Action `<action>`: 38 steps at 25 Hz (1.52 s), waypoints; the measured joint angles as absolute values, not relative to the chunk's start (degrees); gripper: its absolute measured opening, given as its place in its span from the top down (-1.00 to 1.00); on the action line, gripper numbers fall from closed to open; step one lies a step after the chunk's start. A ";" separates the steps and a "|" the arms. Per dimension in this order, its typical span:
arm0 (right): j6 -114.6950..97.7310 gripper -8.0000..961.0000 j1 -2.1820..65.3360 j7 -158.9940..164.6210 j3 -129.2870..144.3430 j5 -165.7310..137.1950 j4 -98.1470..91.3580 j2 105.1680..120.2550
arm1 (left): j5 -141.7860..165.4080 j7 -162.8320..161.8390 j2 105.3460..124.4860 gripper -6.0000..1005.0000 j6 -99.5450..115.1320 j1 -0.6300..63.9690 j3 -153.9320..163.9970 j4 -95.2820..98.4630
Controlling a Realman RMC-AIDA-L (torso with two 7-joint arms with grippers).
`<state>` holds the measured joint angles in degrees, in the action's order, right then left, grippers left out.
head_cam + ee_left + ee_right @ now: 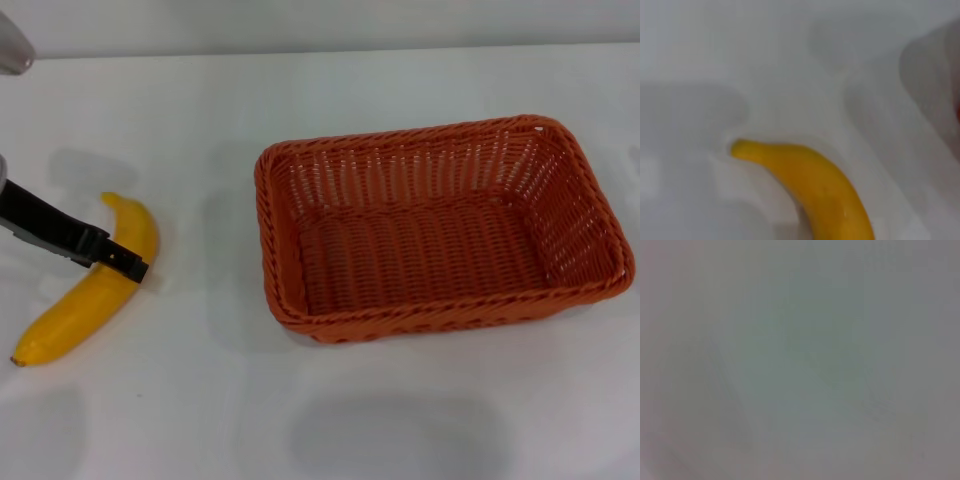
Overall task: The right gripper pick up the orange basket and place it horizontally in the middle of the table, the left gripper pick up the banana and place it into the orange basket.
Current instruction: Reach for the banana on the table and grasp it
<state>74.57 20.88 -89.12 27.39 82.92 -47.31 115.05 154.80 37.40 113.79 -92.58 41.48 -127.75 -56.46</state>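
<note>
banana lies near the table's left edge, left gripper fingers open above its middle; orange basket sits mid-table, empty.

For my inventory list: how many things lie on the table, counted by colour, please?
Orange: 1, the orange basket, empty.
Yellow: 1, the banana, with the left gripper open above its middle.
Total: 2.
</note>
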 joint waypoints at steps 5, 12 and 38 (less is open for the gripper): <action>74.52 -0.82 21.11 -88.97 27.49 83.23 -47.09 115.05 | 156.10 36.70 113.80 -0.54 -93.19 41.97 -127.32 -56.09; 74.16 -0.82 21.67 -88.80 27.51 83.40 -46.58 115.12 | 156.39 36.77 114.02 -0.51 -93.45 42.25 -127.17 -54.53; 73.89 -0.82 20.32 -87.81 26.71 86.09 -45.90 115.07 | 158.82 34.96 115.05 -0.22 -89.29 42.50 -125.14 -51.74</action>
<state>73.89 20.32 -87.81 26.71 86.09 -45.90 115.07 158.82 34.96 115.05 -89.29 42.50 -125.14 -51.74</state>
